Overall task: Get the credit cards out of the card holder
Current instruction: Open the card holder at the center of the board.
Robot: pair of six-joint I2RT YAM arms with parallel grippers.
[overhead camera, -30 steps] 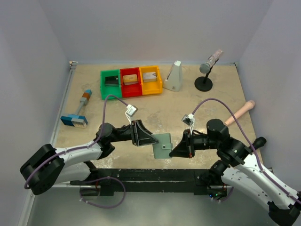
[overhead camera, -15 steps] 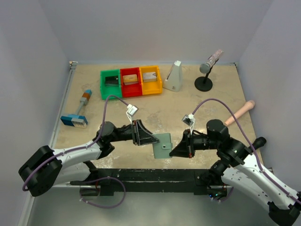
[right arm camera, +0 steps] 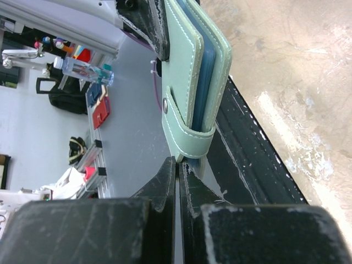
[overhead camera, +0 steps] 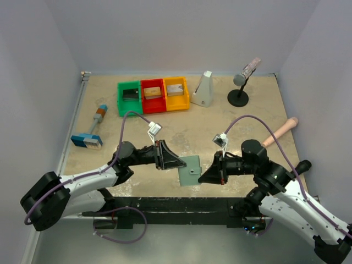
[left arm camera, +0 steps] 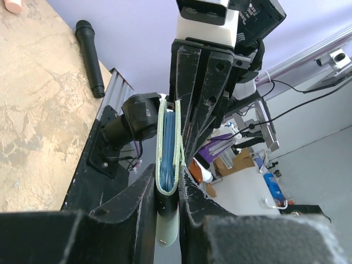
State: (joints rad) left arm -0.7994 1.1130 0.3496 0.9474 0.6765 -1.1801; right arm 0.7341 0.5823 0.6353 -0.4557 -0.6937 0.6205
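Between the left fingers (left arm camera: 142,201) stands the card holder (left arm camera: 168,146).

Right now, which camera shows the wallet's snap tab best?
The right wrist view: the snap tab wraps around the card holder edge, its stud plainly visible. The top view shows the holder only as a small flat rectangle; the left wrist view shows it edge-on.

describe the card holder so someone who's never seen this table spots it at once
Start midway along the near edge of the table. There the left gripper and the right gripper both pinch the card holder. It is a flat, pale grey-green closed wallet with a snap tab, unlike the bright boxy bins at the back.
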